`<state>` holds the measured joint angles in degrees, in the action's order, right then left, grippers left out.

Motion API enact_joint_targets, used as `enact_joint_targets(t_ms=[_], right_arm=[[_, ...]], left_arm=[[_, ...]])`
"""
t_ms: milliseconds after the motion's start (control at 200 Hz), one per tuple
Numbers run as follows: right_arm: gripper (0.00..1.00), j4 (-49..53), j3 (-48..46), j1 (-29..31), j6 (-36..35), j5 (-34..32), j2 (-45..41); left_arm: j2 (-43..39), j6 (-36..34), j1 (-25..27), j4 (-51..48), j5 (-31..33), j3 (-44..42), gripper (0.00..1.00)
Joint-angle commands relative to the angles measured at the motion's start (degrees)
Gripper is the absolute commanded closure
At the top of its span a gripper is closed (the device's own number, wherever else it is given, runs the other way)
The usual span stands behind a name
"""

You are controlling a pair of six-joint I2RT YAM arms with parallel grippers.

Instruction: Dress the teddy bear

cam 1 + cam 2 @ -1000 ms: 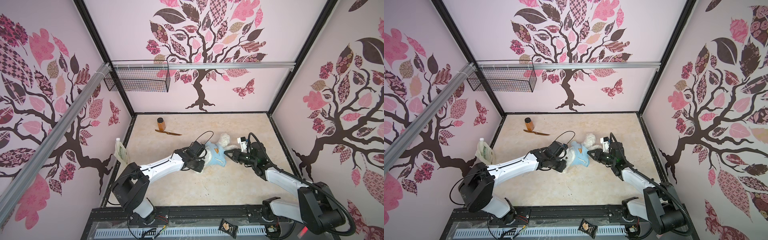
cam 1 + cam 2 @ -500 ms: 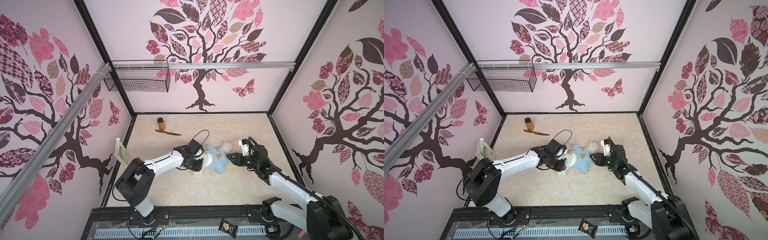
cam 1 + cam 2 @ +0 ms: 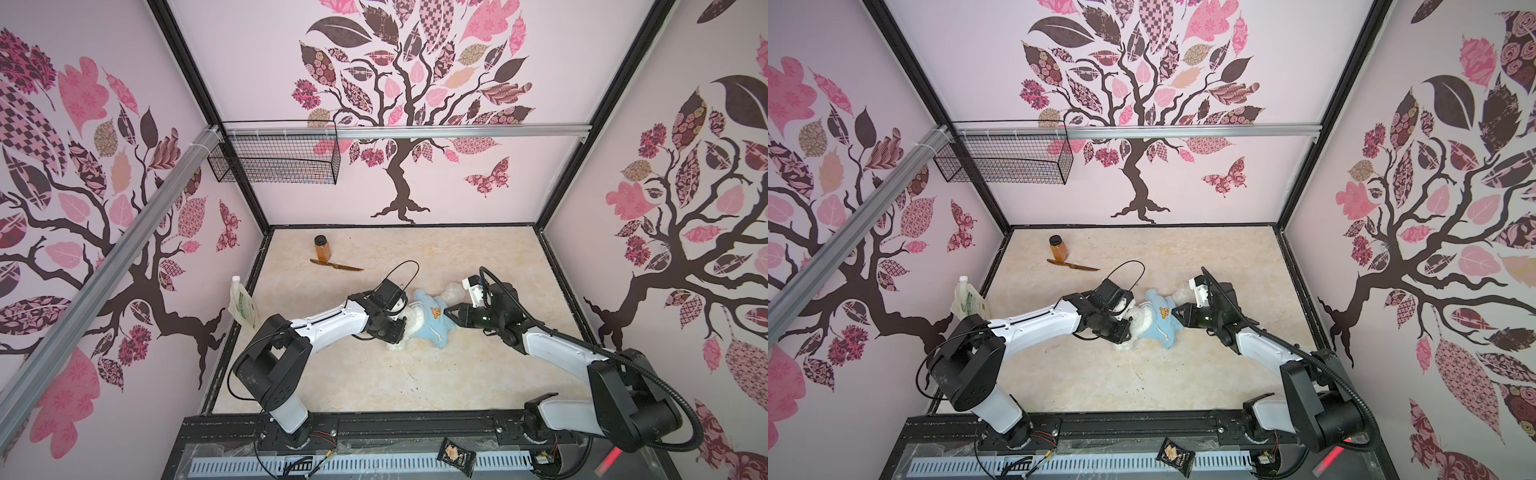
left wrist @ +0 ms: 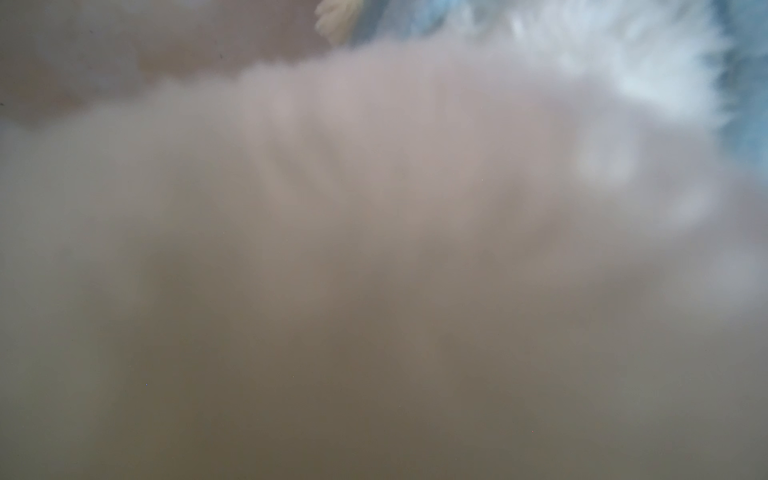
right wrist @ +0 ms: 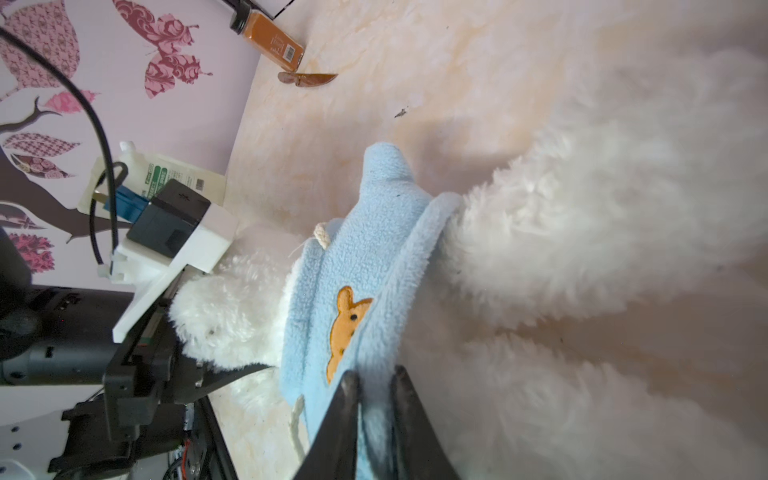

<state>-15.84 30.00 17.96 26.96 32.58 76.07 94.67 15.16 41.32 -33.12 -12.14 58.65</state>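
Observation:
The white fluffy teddy bear [image 3: 409,322] lies on its back mid-table in both top views, with its legs [image 3: 1181,296] pointing to the far right. It wears a light blue shirt [image 3: 432,322] with an orange bear patch [image 5: 345,320]. My right gripper [image 5: 374,384] is shut on the shirt's hem beside the bear's belly [image 5: 582,232]; it shows in a top view as the right gripper [image 3: 448,311]. My left gripper [image 3: 395,330] is at the bear's head end, clamped on white fur, and one of its fingers [image 5: 237,373] runs under the fur. The left wrist view is filled with blurred fur.
An amber jar [image 3: 322,246] and a brown knife [image 3: 336,266] lie at the far left of the table. A white pouch [image 3: 241,301] leans on the left wall. A wire basket [image 3: 274,153] hangs above. A black packet [image 3: 457,451] lies on the front rail.
My right gripper drew back from the shirt and opened, then came in again and shut on the hem. The bear shifted slightly toward the front.

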Motion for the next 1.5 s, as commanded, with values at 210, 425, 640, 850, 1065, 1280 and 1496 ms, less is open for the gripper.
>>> enact_joint_targets(t_ms=[210,425,640,850,1065,1280,1496], right_arm=[[1.0,-14.2,1.6,-9.0,17.0,-1.9,0.6],[1.0,-20.3,-2.4,-17.8,28.2,-3.4,-3.0],[1.0,-20.5,-3.2,-17.9,25.3,-5.2,5.2],[0.83,-20.7,-6.6,-17.4,21.0,-2.7,8.7],[0.71,-9.0,-7.7,-16.7,12.3,-4.2,-4.8],[0.62,1.8,-6.2,-9.3,4.6,-11.1,-15.8],[0.59,2.6,-6.7,-8.1,2.2,-10.0,-11.8]], left_arm=[[-2.2,-13.2,9.0,0.1,10.5,-3.5,1.0],[-3.9,-19.5,15.0,-0.3,14.3,-3.3,1.0],[-5.4,-21.4,15.3,1.7,11.6,-4.0,1.0],[-10.1,-12.4,8.5,11.7,0.4,-7.7,1.0],[-7.9,-9.4,7.0,11.9,0.8,-7.3,1.0],[-6.8,-3.7,2.6,13.9,-1.8,-7.3,0.86],[-7.1,2.7,-4.1,13.7,-2.2,-5.6,0.52]])
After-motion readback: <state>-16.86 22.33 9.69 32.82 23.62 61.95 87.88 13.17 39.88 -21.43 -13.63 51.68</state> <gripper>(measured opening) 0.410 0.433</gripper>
